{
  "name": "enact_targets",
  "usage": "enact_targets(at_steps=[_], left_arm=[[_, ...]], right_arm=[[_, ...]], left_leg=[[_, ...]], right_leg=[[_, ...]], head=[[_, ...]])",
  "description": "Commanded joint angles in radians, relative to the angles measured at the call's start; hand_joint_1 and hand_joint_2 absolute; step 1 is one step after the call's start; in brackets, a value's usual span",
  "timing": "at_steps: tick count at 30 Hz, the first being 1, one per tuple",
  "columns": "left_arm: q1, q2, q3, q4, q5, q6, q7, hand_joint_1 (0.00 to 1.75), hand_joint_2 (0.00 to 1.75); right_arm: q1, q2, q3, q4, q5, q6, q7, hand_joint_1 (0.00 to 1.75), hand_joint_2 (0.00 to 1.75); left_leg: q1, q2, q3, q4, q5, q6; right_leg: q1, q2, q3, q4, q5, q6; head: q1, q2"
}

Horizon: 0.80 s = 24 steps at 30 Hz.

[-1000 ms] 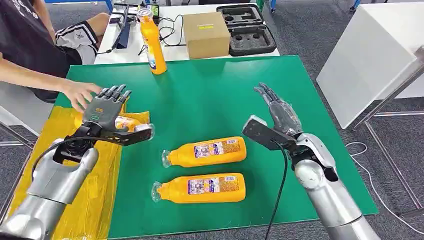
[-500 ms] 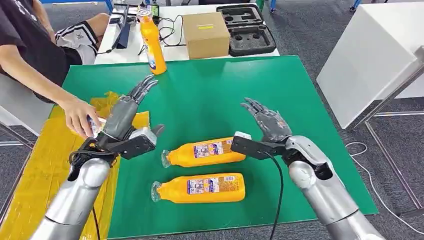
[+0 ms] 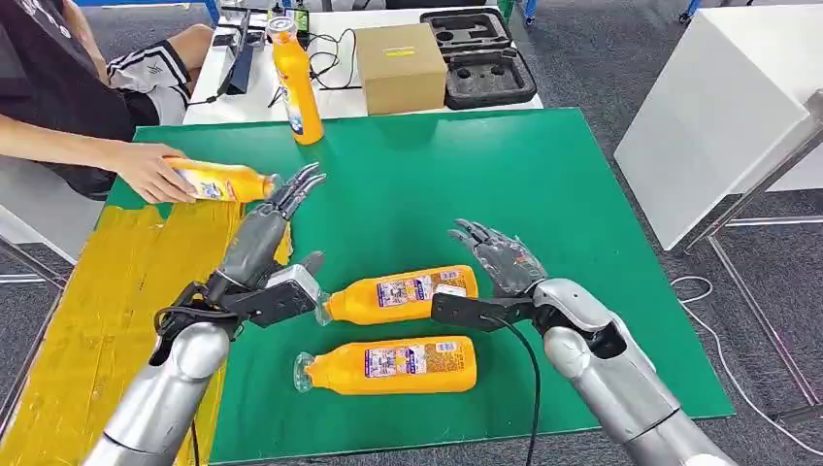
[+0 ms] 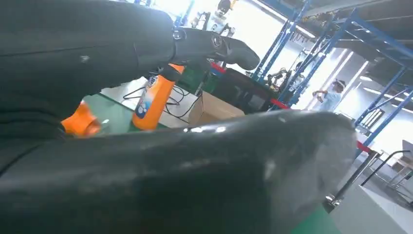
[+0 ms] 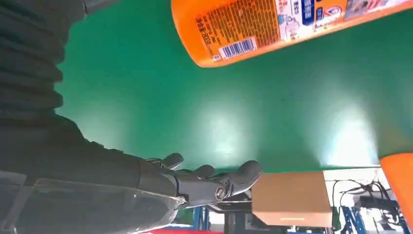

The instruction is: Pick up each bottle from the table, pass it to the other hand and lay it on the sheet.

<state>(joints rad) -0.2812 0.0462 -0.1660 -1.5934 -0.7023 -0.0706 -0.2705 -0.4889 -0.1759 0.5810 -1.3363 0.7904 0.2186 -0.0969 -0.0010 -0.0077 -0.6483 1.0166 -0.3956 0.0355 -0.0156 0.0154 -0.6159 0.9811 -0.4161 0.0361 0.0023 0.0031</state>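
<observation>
Head view: my right hand (image 3: 490, 260) is spread wide and empty, just beside the base of the far lying bottle (image 3: 400, 295); my left hand (image 3: 260, 250) is open too. Best to wrap the bottle mid-body, squarely across it. It lies near the table (image 3: 582, 175) middle, long axis along the front edge, cap toward the yellow sheet (image 3: 116, 282). Right wrist view: fingers (image 5: 214, 180) apart, bottle base (image 5: 229, 34) not touched.

Person's hand (image 3: 146, 173) with bottle (image 3: 221, 181) blocks sheet (image 3: 107, 291).
</observation>
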Motion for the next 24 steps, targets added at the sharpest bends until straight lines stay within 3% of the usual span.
enact_targets(at_steps=[1,24], left_arm=[[-0.033,-0.022,-0.036,0.068,0.007,-0.001,0.003,0.0,0.0],[-0.044,-0.031,-0.04,0.076,0.037,0.001,-0.005,0.0,0.0]], right_arm=[[-0.052,-0.011,0.071,0.102,-0.003,0.009,0.002,0.0,1.75],[-0.109,0.082,0.119,0.306,0.02,-0.025,0.015,0.0,1.75]], left_leg=[[0.0,0.0,0.004,0.0,-0.001,-0.002],[0.0,0.001,0.003,0.0,-0.001,-0.001]], right_leg=[[0.001,-0.001,0.004,0.0,-0.001,-0.001],[0.001,0.0,0.002,0.0,0.0,-0.001]], head=[[0.0,0.0],[0.0,0.0]])
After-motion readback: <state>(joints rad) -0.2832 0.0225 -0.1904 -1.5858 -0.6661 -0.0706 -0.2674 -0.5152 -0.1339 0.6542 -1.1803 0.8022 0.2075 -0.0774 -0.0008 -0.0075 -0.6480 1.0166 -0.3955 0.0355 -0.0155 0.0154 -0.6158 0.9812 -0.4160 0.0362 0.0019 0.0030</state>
